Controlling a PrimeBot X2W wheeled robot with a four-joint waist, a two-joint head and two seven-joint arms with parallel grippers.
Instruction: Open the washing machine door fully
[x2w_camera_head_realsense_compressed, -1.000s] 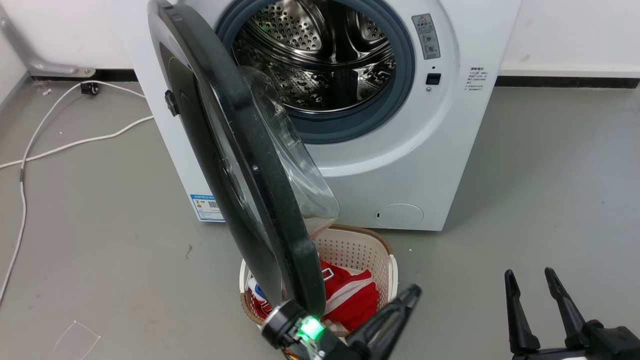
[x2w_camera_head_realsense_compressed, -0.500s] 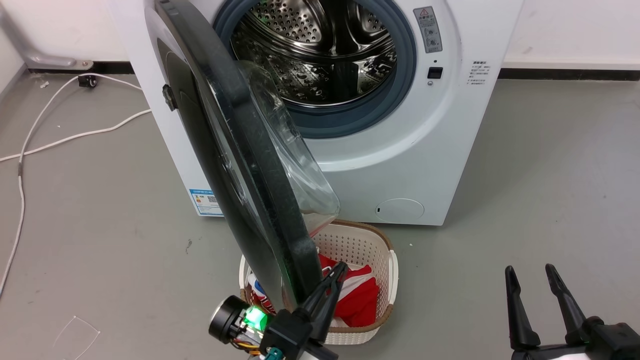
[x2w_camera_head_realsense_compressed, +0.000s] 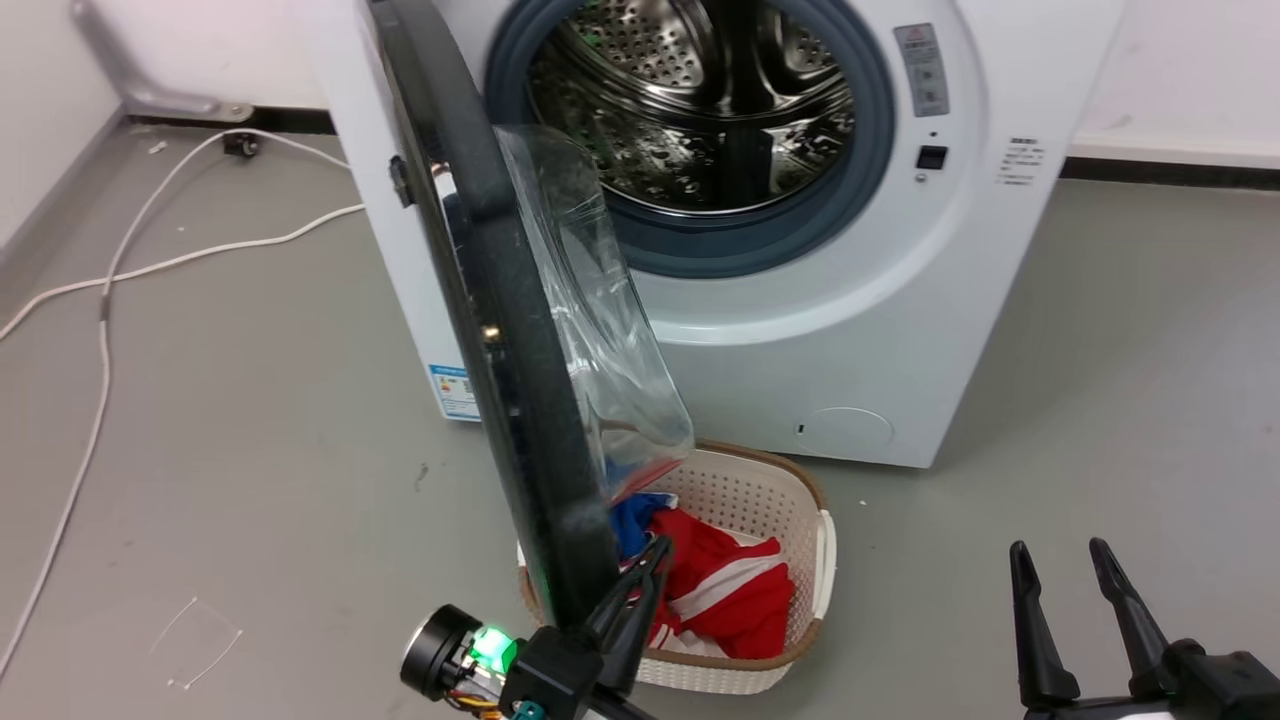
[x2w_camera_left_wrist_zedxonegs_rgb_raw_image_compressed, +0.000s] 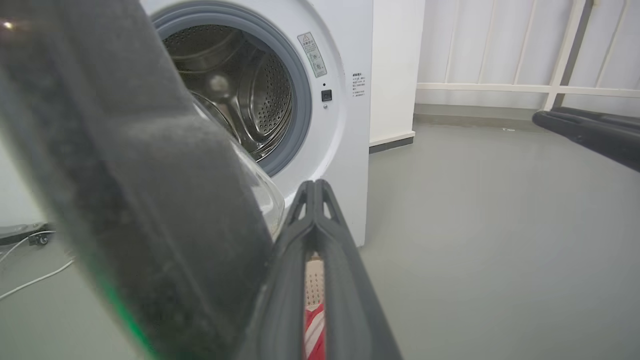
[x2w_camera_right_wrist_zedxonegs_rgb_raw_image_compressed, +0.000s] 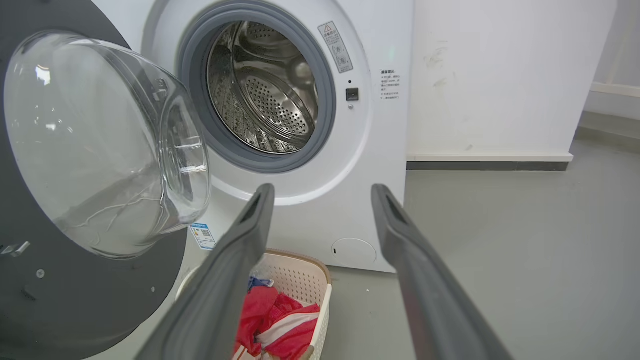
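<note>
The washing machine (x2w_camera_head_realsense_compressed: 830, 330) stands open, its steel drum (x2w_camera_head_realsense_compressed: 720, 110) bare behind the grey gasket. The washing machine door (x2w_camera_head_realsense_compressed: 500, 330) stands out from the left hinge, nearly edge-on in the head view, its clear glass bowl (x2w_camera_head_realsense_compressed: 600, 300) bulging toward the drum. My left gripper (x2w_camera_head_realsense_compressed: 655, 550) is shut with nothing held. Its fingers lie against the inner side of the door's lower rim, close beside the door (x2w_camera_left_wrist_zedxonegs_rgb_raw_image_compressed: 125, 200) in the left wrist view. My right gripper (x2w_camera_head_realsense_compressed: 1058, 548) hangs open at the lower right, apart from the door (x2w_camera_right_wrist_zedxonegs_rgb_raw_image_compressed: 75, 300).
A white laundry basket (x2w_camera_head_realsense_compressed: 825, 560) with red and blue clothes (x2w_camera_head_realsense_compressed: 730, 590) sits on the grey floor just under the door's lower edge. A white cable (x2w_camera_head_realsense_compressed: 100, 330) trails across the floor at the left. A wall runs behind the machine.
The head camera has shifted. My left gripper swung from pointing right to lying against the door's inner rim, fingers shut. The door now looks more edge-on. The right gripper has stayed put.
</note>
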